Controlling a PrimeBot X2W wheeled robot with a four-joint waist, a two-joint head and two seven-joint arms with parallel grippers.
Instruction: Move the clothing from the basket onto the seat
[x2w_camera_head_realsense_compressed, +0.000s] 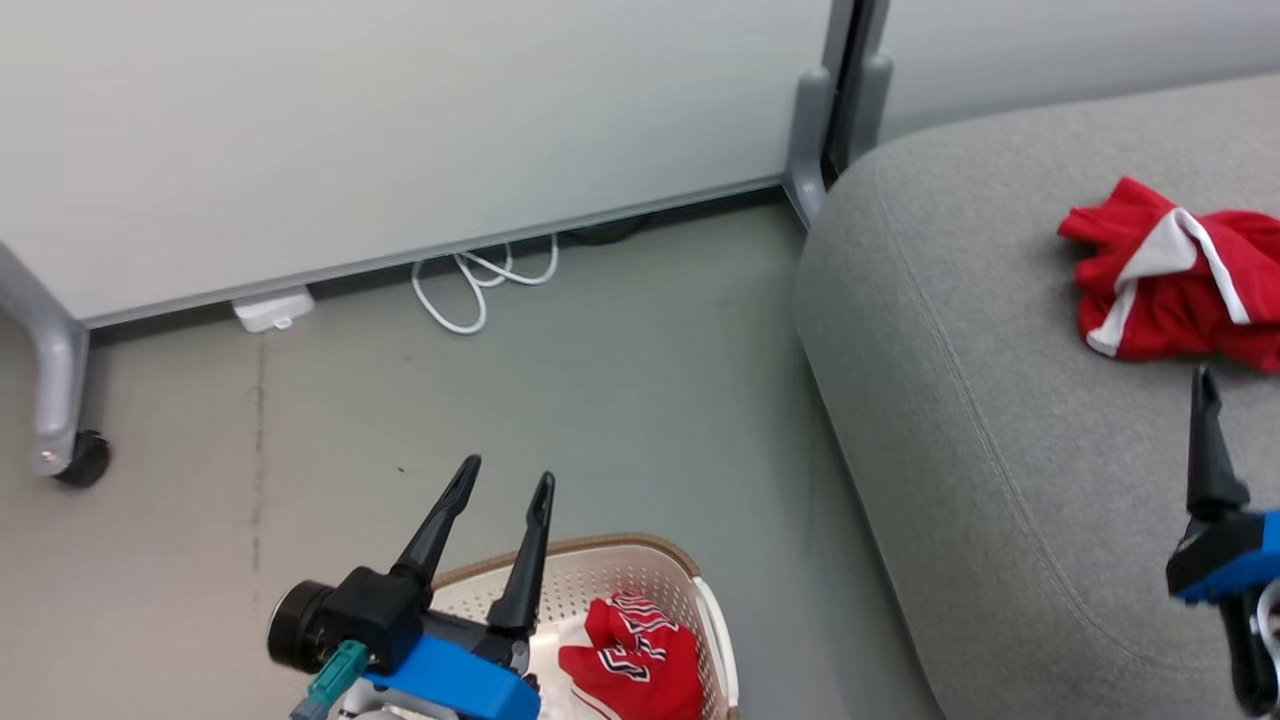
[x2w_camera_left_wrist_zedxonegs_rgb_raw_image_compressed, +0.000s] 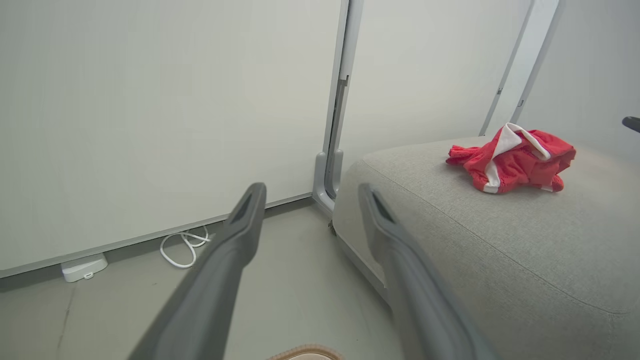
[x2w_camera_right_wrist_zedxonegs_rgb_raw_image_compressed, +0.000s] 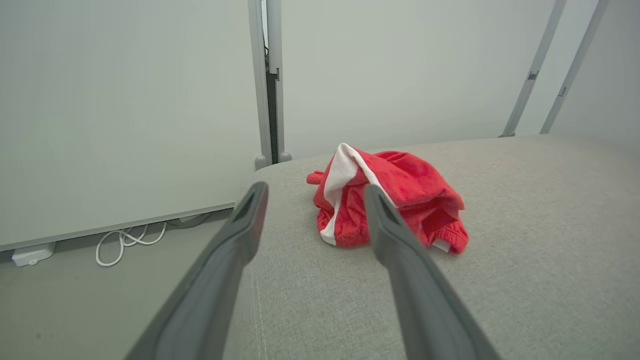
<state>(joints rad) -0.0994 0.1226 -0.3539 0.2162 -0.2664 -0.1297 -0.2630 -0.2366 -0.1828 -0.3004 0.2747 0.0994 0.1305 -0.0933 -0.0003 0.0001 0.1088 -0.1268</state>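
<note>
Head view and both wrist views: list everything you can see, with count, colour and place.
Striped garment: one, red with black-and-white stripes, in the basket.
Plain garment: one, red with white trim, on the sofa.
Basket: one, cream with brown rim, on the floor beside the sofa.
Sofa: one, light grey, right side.
Cable: one, white, looped on the floor by the panels.
Small box: one, white, on the floor beside the cable.
Panels: at least two, pale grey, behind everything.
Wheel: one, black, under a panel leg.
Left pincer: one, dark, open, above the basket.
Right pincer: one, dark, open, over the sofa.
</note>
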